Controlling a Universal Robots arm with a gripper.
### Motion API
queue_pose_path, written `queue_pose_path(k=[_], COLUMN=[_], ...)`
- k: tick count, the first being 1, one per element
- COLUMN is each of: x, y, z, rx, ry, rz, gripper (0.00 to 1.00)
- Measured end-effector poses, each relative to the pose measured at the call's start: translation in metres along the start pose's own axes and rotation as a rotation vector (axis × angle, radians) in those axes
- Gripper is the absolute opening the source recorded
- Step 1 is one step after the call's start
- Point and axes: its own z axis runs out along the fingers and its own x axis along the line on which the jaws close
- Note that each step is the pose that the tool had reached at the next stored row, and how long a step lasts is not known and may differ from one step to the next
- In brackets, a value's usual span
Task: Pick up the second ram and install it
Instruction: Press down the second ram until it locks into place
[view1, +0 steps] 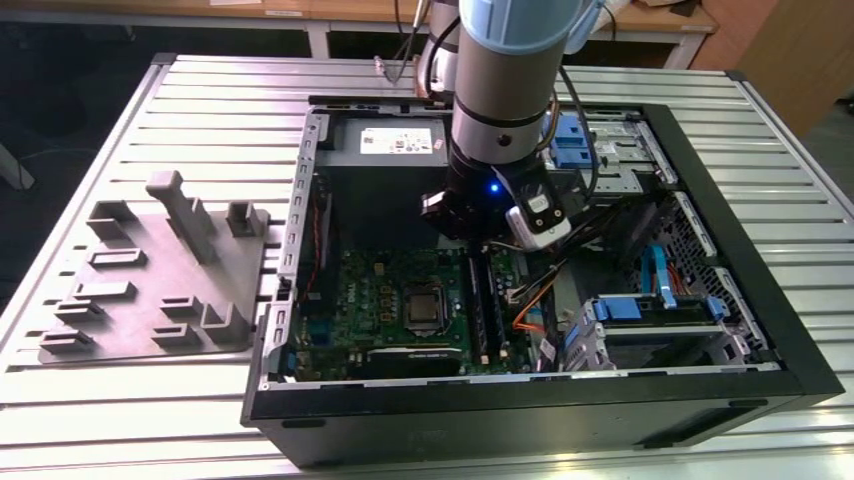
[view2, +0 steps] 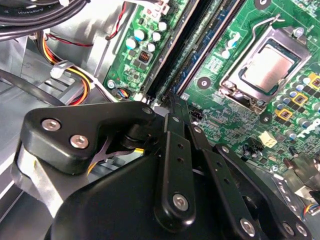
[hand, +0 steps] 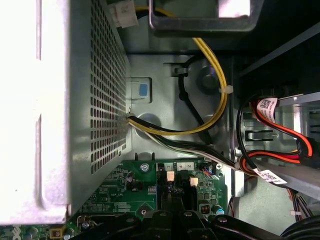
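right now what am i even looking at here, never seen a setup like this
A robot arm reaches down into an open computer case that lies on a slatted metal table. The exterior view looks on from off the arm. Both wrist views ride on the arm: one looks at the motherboard with its processor and long black slots, the other at cables. The hand hangs right over the slots. A grey holder sits on the table beside the case. The hand holds nothing.
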Motion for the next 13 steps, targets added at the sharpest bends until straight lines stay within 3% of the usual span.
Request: queue_pose_path(k=[13], x=[0.0001], y=[-0.0001], z=[0.0033], rx=[0.0000], ry=[0.0000], rz=[0.000], gripper=[0.10])
